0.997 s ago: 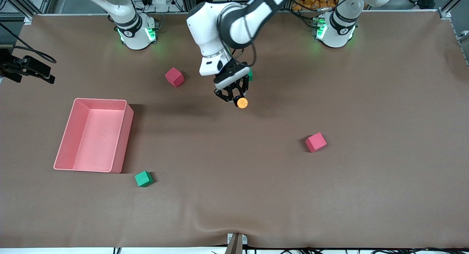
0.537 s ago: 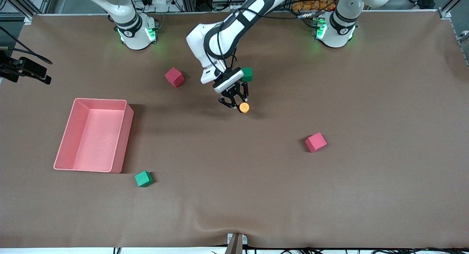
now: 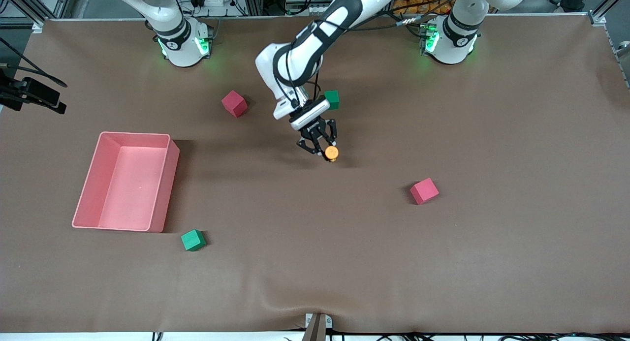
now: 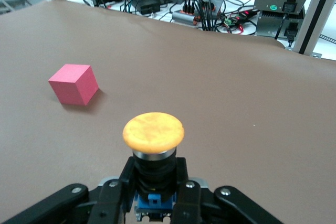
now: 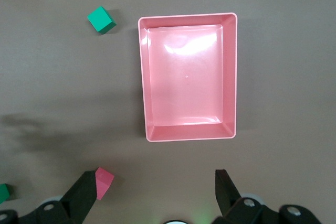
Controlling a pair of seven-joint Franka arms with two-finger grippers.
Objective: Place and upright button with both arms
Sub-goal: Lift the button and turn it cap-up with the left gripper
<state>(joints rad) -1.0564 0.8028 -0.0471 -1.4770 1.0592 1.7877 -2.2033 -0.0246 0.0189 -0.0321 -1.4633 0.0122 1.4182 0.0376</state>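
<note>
Left gripper (image 3: 322, 149) pinched the button (image 3: 331, 152) by its black body, low over mid-table; best lowered level until its base sat flat. Right gripper (image 5: 157, 192) waited high over the pink tray (image 5: 231, 72), fingers spread.

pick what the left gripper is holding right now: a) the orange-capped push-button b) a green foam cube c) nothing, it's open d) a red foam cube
a: the left gripper is shut on the push-button, its fingers clamping the black body below the round orange cap, as the left wrist view shows.
</note>
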